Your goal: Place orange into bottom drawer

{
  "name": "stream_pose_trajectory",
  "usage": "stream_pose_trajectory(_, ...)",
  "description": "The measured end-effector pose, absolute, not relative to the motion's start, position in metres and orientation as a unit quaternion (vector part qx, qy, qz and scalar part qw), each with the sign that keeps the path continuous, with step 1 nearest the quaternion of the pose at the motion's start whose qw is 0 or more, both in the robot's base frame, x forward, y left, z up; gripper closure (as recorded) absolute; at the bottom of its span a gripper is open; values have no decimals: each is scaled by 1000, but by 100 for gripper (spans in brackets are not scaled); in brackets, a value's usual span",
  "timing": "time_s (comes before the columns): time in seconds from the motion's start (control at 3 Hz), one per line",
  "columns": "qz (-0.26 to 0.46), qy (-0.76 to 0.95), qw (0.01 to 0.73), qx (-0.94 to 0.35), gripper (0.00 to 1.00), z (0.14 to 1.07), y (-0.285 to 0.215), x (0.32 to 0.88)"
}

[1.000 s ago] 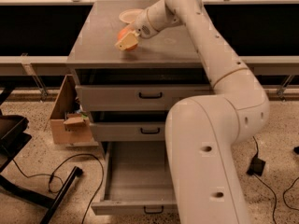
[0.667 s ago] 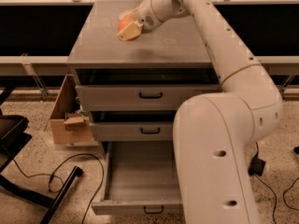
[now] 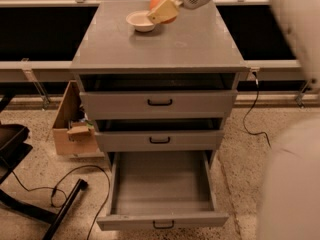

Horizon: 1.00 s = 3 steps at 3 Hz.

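Observation:
My gripper point(image 3: 161, 8) hangs above the back of the grey cabinet top point(image 3: 190, 44), shut on the orange point(image 3: 159, 0), which shows between its cream pads. It holds the fruit in the air just right of and above the shallow cream bowl point(image 3: 140, 21). The bottom drawer point(image 3: 161, 190) stands pulled out at the foot of the cabinet, a long tray with a low front and a small black handle; nothing shows inside it.
The two upper grey drawers point(image 3: 159, 104) are pushed in. A cardboard box point(image 3: 74, 124) stands on the floor left of the cabinet. Black cables and a chair base point(image 3: 30, 194) lie at the lower left. My arm's white body point(image 3: 290, 184) fills the right side.
The gripper has lifted the orange up off the cabinet top, leaving the cream bowl uncovered beside it. The arm now sits further right.

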State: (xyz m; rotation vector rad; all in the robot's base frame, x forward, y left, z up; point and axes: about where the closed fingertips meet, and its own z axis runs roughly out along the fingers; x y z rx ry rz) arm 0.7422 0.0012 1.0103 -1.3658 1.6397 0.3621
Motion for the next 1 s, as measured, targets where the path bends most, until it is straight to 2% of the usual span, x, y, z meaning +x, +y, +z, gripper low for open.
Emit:
stream_pose_trajectory(0.33,104,700,439,-553,100,1022,-44,681)
stream_pose_trajectory(1.0,97,763,328,-548,100,920,-92,594)
